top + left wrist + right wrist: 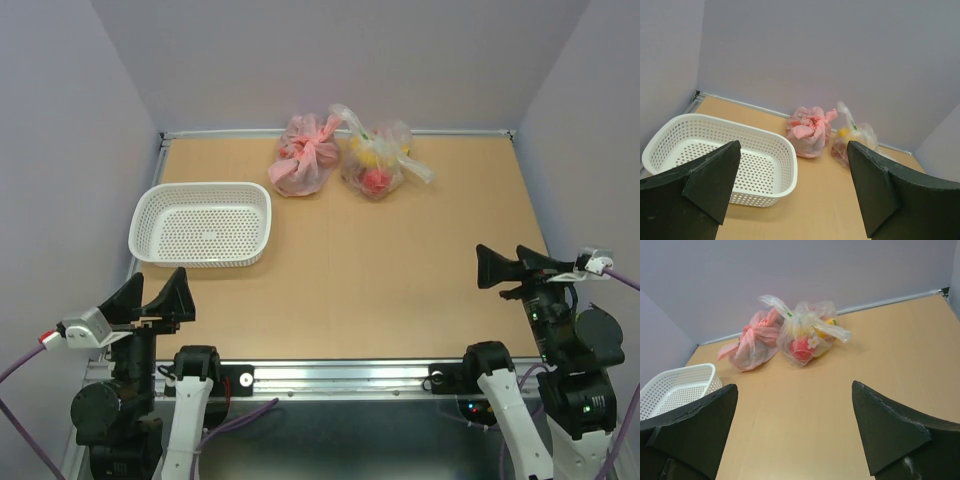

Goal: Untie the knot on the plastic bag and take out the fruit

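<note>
The clear plastic bag (377,160) lies at the back of the table, tied, with red and yellow fruit (375,180) showing through it. Its knot (368,135) sits on top with loose clear ears spreading left and right. In the right wrist view the plastic bag (807,337) shows a red fruit (801,347) and the knot (800,317). From the left wrist the plastic bag (855,140) is partly hidden by a finger. My left gripper (158,296) is open at the near left, far from the bag. My right gripper (510,262) is open at the near right, holding nothing.
A pink tied bag (305,155) lies just left of the clear one, touching it. A white perforated basket (203,223) stands at the left, close ahead of the left gripper. Lilac walls close in the table's back and both sides.
</note>
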`<state>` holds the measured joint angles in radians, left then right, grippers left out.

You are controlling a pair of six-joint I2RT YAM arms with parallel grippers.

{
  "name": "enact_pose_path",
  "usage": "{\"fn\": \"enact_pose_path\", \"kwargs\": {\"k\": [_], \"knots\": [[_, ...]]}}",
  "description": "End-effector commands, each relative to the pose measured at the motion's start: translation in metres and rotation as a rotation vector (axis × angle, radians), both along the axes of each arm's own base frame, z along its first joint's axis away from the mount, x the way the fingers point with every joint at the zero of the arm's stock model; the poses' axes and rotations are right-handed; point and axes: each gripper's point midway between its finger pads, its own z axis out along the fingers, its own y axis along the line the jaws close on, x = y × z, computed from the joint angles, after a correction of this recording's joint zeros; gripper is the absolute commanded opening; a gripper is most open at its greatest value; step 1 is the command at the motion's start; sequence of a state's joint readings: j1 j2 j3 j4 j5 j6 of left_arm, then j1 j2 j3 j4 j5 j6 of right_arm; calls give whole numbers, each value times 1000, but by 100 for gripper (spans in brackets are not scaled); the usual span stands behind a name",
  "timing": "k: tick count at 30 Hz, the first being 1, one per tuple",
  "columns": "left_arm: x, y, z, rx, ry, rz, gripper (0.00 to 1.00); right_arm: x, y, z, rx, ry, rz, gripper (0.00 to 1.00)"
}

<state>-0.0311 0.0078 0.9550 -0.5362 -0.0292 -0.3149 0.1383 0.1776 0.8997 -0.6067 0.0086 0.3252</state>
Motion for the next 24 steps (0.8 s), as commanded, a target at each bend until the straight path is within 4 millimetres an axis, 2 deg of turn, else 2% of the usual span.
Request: {"fn": "enact_pose_path", "kwargs": {"k": [1, 5, 10, 13, 16, 17, 18, 21, 24], "knots": [[6, -4, 1, 3, 0, -20, 99, 10, -3, -1, -5, 3, -26, 100], [13, -10, -7, 3, 36, -53, 99, 26, 3, -15, -2, 74, -6, 100], [25, -15, -22, -34, 129, -79, 99, 52, 16, -44, 36, 190, 37, 100], [35, -18, -38, -53, 212, -91, 99, 79, 26, -72, 64, 324, 58, 100], [45, -25, -52, -44, 291, -130, 99, 98, 31, -90, 97, 414, 50, 100], [48, -26, -61, -23, 332, -135, 99, 111, 30, -100, 117, 465, 23, 100], [48, -27, -65, -17, 352, -139, 99, 118, 32, -105, 109, 489, 29, 100], [47, -26, -78, 3, 415, -135, 99, 142, 43, -102, 105, 517, 74, 100], [46, -28, -86, 9, 451, -147, 99, 176, 49, -127, 97, 598, 70, 100]]}}
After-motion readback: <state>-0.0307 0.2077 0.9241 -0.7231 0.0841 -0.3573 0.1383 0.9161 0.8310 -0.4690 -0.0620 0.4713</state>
